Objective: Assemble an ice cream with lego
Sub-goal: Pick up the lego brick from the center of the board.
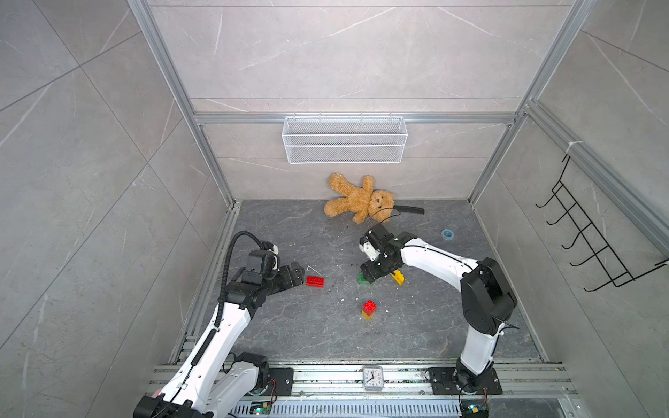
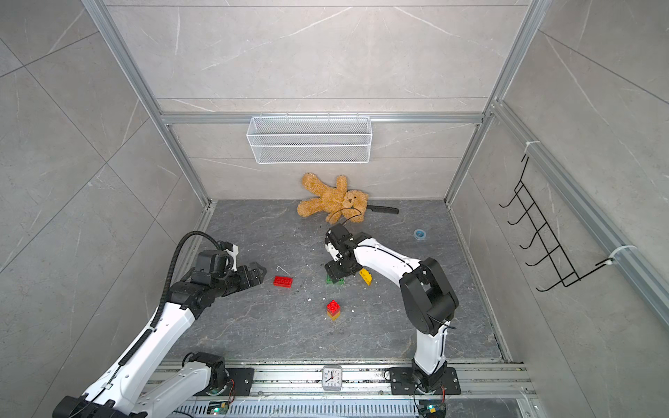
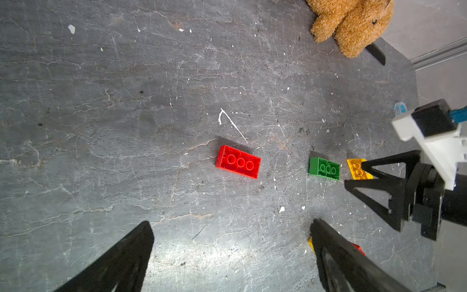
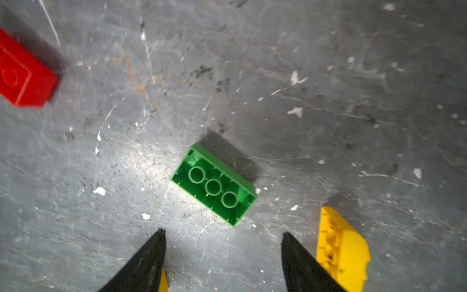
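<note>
Green brick lies loose before spread right claw

Left brick lies before my left pincer; middle brick below my right pincer, rounded brick beside it.

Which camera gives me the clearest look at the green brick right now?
The right wrist view: the green brick sits whole and large, hollow underside up, nothing covering it. The left wrist view shows it whole too, but smaller. In both top views the right claw hides most of it, leaving a green edge.
</note>
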You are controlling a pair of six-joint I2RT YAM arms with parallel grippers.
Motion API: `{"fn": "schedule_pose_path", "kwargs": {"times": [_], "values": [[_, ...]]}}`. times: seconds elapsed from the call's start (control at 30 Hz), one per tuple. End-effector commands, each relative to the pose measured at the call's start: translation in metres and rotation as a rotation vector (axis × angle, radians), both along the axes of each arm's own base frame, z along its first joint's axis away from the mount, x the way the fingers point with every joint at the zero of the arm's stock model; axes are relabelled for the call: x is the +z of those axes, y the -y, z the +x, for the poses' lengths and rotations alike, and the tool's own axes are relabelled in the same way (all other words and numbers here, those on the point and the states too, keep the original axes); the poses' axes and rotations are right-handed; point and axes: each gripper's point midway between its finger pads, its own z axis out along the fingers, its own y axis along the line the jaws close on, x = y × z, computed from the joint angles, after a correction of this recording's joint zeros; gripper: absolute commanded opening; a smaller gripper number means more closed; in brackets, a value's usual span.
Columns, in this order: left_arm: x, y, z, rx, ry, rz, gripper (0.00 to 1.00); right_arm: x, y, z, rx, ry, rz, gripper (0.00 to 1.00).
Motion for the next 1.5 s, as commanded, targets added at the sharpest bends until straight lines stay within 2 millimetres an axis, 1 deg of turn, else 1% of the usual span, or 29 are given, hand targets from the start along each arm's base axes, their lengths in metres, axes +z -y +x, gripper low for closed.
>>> {"fn": "schedule_pose_path", "kwargs": {"times": [0.0, 0.13, 0.2, 0.3, 0.5, 0.63, 0.7, 0.8, 0.83, 0.9, 1.0, 1.2, 1.27, 1.33, 1.37, 1.43, 1.47], "values": [[0.022, 0.008, 0.016, -0.046, 0.073, -0.003, 0.99, -0.002, -0.009, 0.006, 0.171, 0.071, -0.065, 0.74], [0.021, 0.011, 0.018, -0.043, 0.070, -0.026, 0.99, -0.008, -0.010, 0.011, 0.282, 0.063, -0.120, 0.76], [0.018, 0.011, 0.018, -0.036, 0.063, -0.030, 0.99, -0.014, -0.011, 0.017, 0.314, 0.078, -0.165, 0.76], [0.017, 0.012, 0.018, -0.037, 0.060, -0.039, 0.99, -0.022, -0.013, 0.020, 0.351, 0.052, -0.194, 0.76], [0.021, 0.014, 0.017, -0.044, 0.055, -0.050, 0.99, -0.034, -0.021, 0.008, 0.400, -0.073, -0.178, 0.71], [0.024, 0.014, 0.016, -0.045, 0.061, -0.052, 0.99, -0.044, -0.018, 0.006, 0.405, -0.105, -0.205, 0.68], [0.025, 0.013, 0.015, -0.045, 0.064, -0.051, 0.99, -0.049, -0.014, 0.009, 0.402, -0.109, -0.233, 0.66], [0.025, 0.014, 0.015, -0.045, 0.061, -0.051, 0.99, -0.053, -0.013, 0.013, 0.399, -0.106, -0.257, 0.60], [0.025, 0.014, 0.015, -0.045, 0.060, -0.052, 0.99, -0.052, -0.014, 0.014, 0.396, -0.101, -0.253, 0.58], [0.025, 0.014, 0.015, -0.046, 0.059, -0.052, 0.99, -0.051, -0.015, 0.015, 0.387, -0.094, -0.246, 0.51], [0.026, 0.014, 0.015, -0.049, 0.062, -0.049, 0.99, -0.047, -0.016, 0.020, 0.364, -0.070, -0.240, 0.46], [0.034, 0.015, 0.015, -0.062, 0.078, -0.053, 0.99, -0.028, -0.021, 0.027, 0.293, -0.036, -0.119, 0.31], [0.039, 0.020, 0.015, -0.088, 0.092, -0.069, 0.99, -0.014, -0.025, 0.030, 0.256, -0.021, -0.018, 0.30], [0.044, 0.025, 0.015, -0.123, 0.115, -0.083, 0.99, 0.014, -0.037, 0.033, 0.210, -0.007, 0.181, 0.29], [0.047, 0.030, 0.015, -0.151, 0.130, -0.101, 0.99, 0.035, -0.044, 0.034, 0.190, -0.001, 0.326, 0.30], [0.060, 0.047, 0.016, -0.238, 0.188, -0.159, 1.00, 0.082, -0.056, 0.034, 0.158, -0.014, 0.670, 0.30], [0.067, 0.057, 0.017, -0.289, 0.229, -0.195, 1.00, 0.108, -0.057, 0.037, 0.146, -0.007, 0.841, 0.30]]}}
